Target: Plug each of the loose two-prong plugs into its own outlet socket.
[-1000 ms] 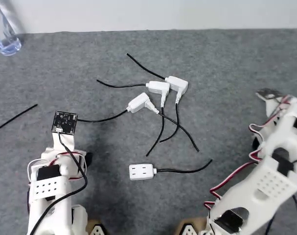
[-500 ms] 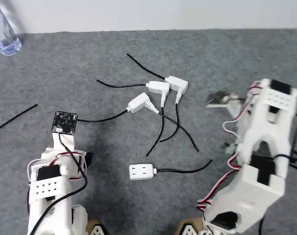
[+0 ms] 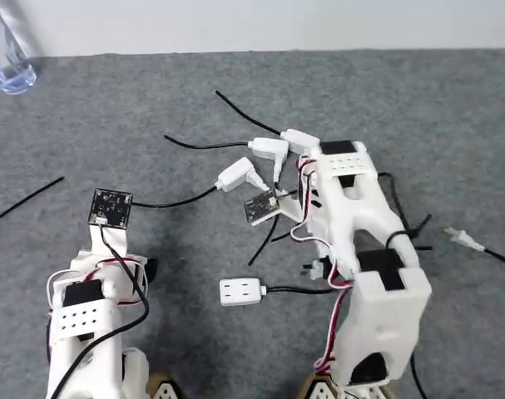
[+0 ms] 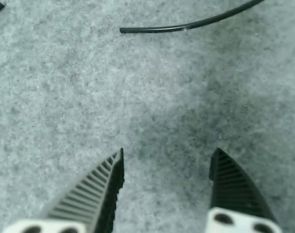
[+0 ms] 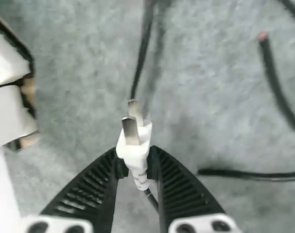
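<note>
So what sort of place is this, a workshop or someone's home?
Probably a lab or hobbyist test bench: white robot arms with bare wiring stand at a grey felt-like mat, where a loose plug and an outlet socket lie like practice pieces.

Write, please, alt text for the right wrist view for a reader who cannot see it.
The right gripper has its black fingers shut on a white two-prong plug, prongs pointing up the picture. Beneath it lies a grey mat crossed by several black cords.
</note>
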Tool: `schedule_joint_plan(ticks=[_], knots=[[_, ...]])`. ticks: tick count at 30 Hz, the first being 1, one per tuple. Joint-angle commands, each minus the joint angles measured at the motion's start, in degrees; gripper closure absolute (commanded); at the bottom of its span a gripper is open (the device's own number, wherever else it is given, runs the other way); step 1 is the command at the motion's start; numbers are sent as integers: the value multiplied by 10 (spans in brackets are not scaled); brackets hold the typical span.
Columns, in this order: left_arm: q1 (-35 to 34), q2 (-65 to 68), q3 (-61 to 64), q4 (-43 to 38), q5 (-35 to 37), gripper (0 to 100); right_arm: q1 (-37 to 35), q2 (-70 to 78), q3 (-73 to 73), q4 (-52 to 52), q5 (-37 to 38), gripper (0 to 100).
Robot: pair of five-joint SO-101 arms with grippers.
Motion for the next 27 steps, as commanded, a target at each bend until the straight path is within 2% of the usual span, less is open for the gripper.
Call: schedule_joint_plan(ticks=[1, 7, 14, 21, 27], knots=[[4, -10, -3, -13, 2, 728, -5, 15, -6, -34, -5, 990], [4, -10, -3, -13, 2, 728, -3, 37, -6, -74, -8, 969], [4, -10, -3, -13, 2, 728, -7, 34, -11, -75, -8, 705], [4, -10, -3, -13, 2, 728, -6, -19, -38, -19, -8, 701], [4, -10, -2, -13, 3, 728, -7, -22, -7, -21, -8, 702]])
